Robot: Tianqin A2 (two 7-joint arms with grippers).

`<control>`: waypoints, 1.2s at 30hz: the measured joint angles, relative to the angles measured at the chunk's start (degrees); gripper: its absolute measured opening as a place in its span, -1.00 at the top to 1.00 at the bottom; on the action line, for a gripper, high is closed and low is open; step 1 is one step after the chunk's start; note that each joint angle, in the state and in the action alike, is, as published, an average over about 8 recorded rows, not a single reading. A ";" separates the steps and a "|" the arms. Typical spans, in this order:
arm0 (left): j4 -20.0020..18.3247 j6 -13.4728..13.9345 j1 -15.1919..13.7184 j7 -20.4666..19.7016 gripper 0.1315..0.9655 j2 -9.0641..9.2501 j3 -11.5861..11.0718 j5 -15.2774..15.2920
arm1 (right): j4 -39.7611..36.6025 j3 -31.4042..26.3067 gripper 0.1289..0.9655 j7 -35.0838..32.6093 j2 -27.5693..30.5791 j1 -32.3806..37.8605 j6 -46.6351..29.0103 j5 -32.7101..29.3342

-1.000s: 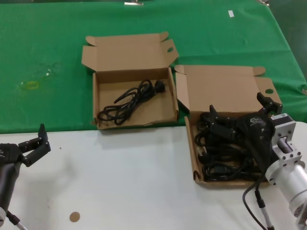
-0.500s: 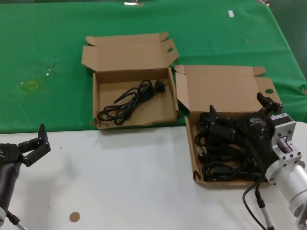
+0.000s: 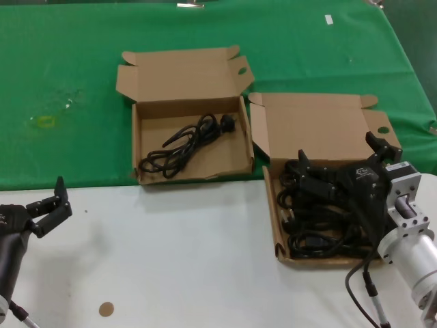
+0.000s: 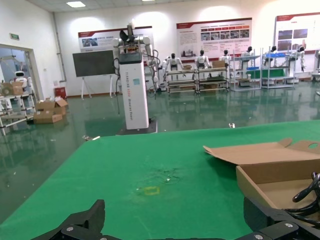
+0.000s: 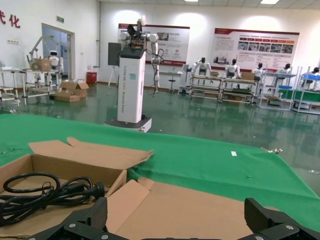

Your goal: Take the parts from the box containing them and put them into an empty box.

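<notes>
The box containing the parts (image 3: 278, 225) lies at the right, its lid (image 3: 321, 130) raised, with several black power cords (image 3: 321, 219) piled in it. My right gripper (image 3: 338, 152) hovers open over the far end of that pile, with nothing between its fingers; in the right wrist view the gripper (image 5: 177, 222) faces the lid (image 5: 200, 210). The other box (image 3: 136, 147) stands left of centre with both lid flaps splayed and holds one coiled cord (image 3: 188, 143), which also shows in the wrist views as a cord (image 5: 50, 192) and a cord (image 4: 307, 196). My left gripper (image 3: 46, 198) waits open at the near left.
A green cloth (image 3: 61, 82) covers the far half of the table, with a yellowish mark (image 3: 41, 121) on it. The near half is white tabletop (image 3: 184, 253) with a small brown disc (image 3: 106, 309). The two boxes nearly touch at their corners.
</notes>
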 joint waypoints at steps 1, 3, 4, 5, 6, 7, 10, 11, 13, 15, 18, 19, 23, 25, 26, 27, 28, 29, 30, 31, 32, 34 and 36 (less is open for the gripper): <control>0.00 0.00 0.00 0.00 -1.00 0.00 0.00 0.00 | 0.00 0.00 -1.00 0.00 0.00 0.00 0.00 0.00; 0.00 0.00 0.00 0.00 -1.00 0.00 0.00 0.00 | 0.00 0.00 -1.00 0.00 0.00 0.00 0.00 0.00; 0.00 0.00 0.00 0.00 -1.00 0.00 0.00 0.00 | 0.00 0.00 -1.00 0.00 0.00 0.00 0.00 0.00; 0.00 0.00 0.00 0.00 -1.00 0.00 0.00 0.00 | 0.00 0.00 -1.00 0.00 0.00 0.00 0.00 0.00; 0.00 0.00 0.00 0.00 -1.00 0.00 0.00 0.00 | 0.00 0.00 -1.00 0.00 0.00 0.00 0.00 0.00; 0.00 0.00 0.00 0.00 -1.00 0.00 0.00 0.00 | 0.00 0.00 -1.00 0.00 0.00 0.00 0.00 0.00; 0.00 0.00 0.00 0.00 -1.00 0.00 0.00 0.00 | 0.00 0.00 -1.00 0.00 0.00 0.00 0.00 0.00; 0.00 0.00 0.00 0.00 -1.00 0.00 0.00 0.00 | 0.00 0.00 -1.00 0.00 0.00 0.00 0.00 0.00; 0.00 0.00 0.00 0.00 -1.00 0.00 0.00 0.00 | 0.00 0.00 -1.00 0.00 0.00 0.00 0.00 0.00; 0.00 0.00 0.00 0.00 -1.00 0.00 0.00 0.00 | 0.00 0.00 -1.00 0.00 0.00 0.00 0.00 0.00; 0.00 0.00 0.00 0.00 -1.00 0.00 0.00 0.00 | 0.00 0.00 -1.00 0.00 0.00 0.00 0.00 0.00; 0.00 0.00 0.00 0.00 -1.00 0.00 0.00 0.00 | 0.00 0.00 -1.00 0.00 0.00 0.00 0.00 0.00; 0.00 0.00 0.00 0.00 -1.00 0.00 0.00 0.00 | 0.00 0.00 -1.00 0.00 0.00 0.00 0.00 0.00; 0.00 0.00 0.00 0.00 -1.00 0.00 0.00 0.00 | 0.00 0.00 -1.00 0.00 0.00 0.00 0.00 0.00; 0.00 0.00 0.00 0.00 -1.00 0.00 0.00 0.00 | 0.00 0.00 -1.00 0.00 0.00 0.00 0.00 0.00; 0.00 0.00 0.00 0.00 -1.00 0.00 0.00 0.00 | 0.00 0.00 -1.00 0.00 0.00 0.00 0.00 0.00; 0.00 0.00 0.00 0.00 -1.00 0.00 0.00 0.00 | 0.00 0.00 -1.00 0.00 0.00 0.00 0.00 0.00; 0.00 0.00 0.00 0.00 -1.00 0.00 0.00 0.00 | 0.00 0.00 -1.00 0.00 0.00 0.00 0.00 0.00; 0.00 0.00 0.00 0.00 -1.00 0.00 0.00 0.00 | 0.00 0.00 -1.00 0.00 0.00 0.00 0.00 0.00; 0.00 0.00 0.00 0.00 -1.00 0.00 0.00 0.00 | 0.00 0.00 -1.00 0.00 0.00 0.00 0.00 0.00; 0.00 0.00 0.00 0.00 -1.00 0.00 0.00 0.00 | 0.00 0.00 -1.00 0.00 0.00 0.00 0.00 0.00; 0.00 0.00 0.00 0.00 -1.00 0.00 0.00 0.00 | 0.00 0.00 -1.00 0.00 0.00 0.00 0.00 0.00; 0.00 0.00 0.00 0.00 -1.00 0.00 0.00 0.00 | 0.00 0.00 -1.00 0.00 0.00 0.00 0.00 0.00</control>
